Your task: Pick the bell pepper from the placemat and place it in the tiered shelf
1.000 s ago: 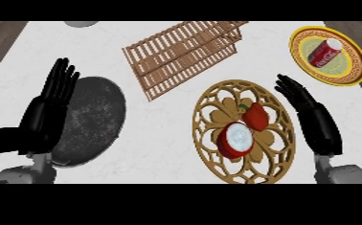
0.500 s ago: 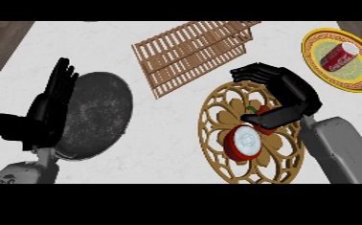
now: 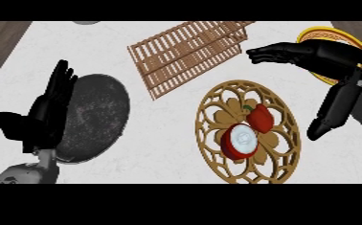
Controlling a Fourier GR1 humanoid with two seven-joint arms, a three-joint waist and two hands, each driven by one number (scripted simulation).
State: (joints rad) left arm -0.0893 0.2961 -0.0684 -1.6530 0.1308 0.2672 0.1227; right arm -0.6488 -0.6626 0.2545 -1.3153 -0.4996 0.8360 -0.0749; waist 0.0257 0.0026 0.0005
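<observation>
Head view: the pepper (image 3: 259,118) sits on the mat (image 3: 212,123) at lower right, touching a red can (image 3: 239,141) just below-left of it. The shelf (image 3: 187,54) lies at upper centre, well apart from the mat. Your right hand (image 3: 318,56) is at upper right, above the mat, over a yellow plate's (image 3: 311,33) edge, fingers loosely spread and pointing left, thumb hanging down by the mat's right rim; it holds nothing. To grasp well, bring it down and left onto the pepper, and close only on the pepper, keeping clear of the red can. Your left hand (image 3: 50,104) rests open at the left edge, fingers up, beside a dark pan (image 3: 96,116).
</observation>
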